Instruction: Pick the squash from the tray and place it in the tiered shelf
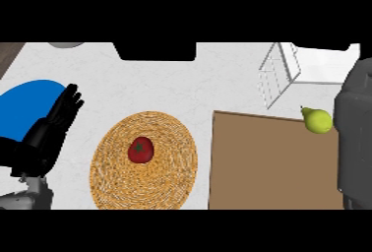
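Note:
The squash (317,120) is yellow-green and pear-shaped, with its stem pointing up-left. It shows over the far right edge of the brown tray (269,167), right against my right forearm (355,138). That grey forearm rises along the view's right side and hides the right hand, so I cannot tell whether the squash is held. The white wire tiered shelf (280,74) stands beyond the tray at the upper right. My left hand (58,118) rests open at the left, fingers up, away from the tray.
A round woven mat (116,182) lies left of the tray with a red tomato (140,149) on it. A blue plate (25,106) lies behind the left hand. A black recess (156,51) sits at the counter's far edge.

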Controlling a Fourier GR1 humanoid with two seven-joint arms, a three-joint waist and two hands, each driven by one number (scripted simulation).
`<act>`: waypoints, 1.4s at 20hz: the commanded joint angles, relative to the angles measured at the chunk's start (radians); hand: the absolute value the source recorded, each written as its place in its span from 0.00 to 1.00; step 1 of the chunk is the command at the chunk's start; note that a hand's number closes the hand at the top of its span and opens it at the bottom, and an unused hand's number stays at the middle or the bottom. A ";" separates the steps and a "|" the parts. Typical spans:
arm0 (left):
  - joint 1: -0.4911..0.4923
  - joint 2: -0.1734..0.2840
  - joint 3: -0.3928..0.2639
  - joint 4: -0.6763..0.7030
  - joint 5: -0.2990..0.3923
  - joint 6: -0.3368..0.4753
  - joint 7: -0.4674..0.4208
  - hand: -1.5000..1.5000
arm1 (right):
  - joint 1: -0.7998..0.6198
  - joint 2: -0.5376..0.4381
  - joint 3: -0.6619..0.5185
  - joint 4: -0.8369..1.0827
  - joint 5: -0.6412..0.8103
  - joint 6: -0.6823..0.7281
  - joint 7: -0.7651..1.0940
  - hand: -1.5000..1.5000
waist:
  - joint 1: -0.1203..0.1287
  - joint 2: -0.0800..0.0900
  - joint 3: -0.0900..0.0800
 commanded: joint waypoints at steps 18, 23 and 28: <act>-0.040 -0.037 -0.031 0.002 -0.024 0.013 0.037 0.50 | -0.365 -0.251 -0.002 0.726 0.125 -0.093 -0.493 1.00 | 0.016 -0.004 0.008; -0.006 -0.038 -0.024 0.009 -0.020 -0.001 -0.003 0.50 | -0.320 -0.302 0.050 0.808 0.123 0.058 -0.619 1.00 | 0.011 -0.004 0.008; -0.014 -0.037 -0.029 -0.018 -0.030 0.010 0.043 0.50 | -0.319 -0.282 0.089 0.880 0.132 0.146 -0.675 1.00 | 0.013 -0.006 0.008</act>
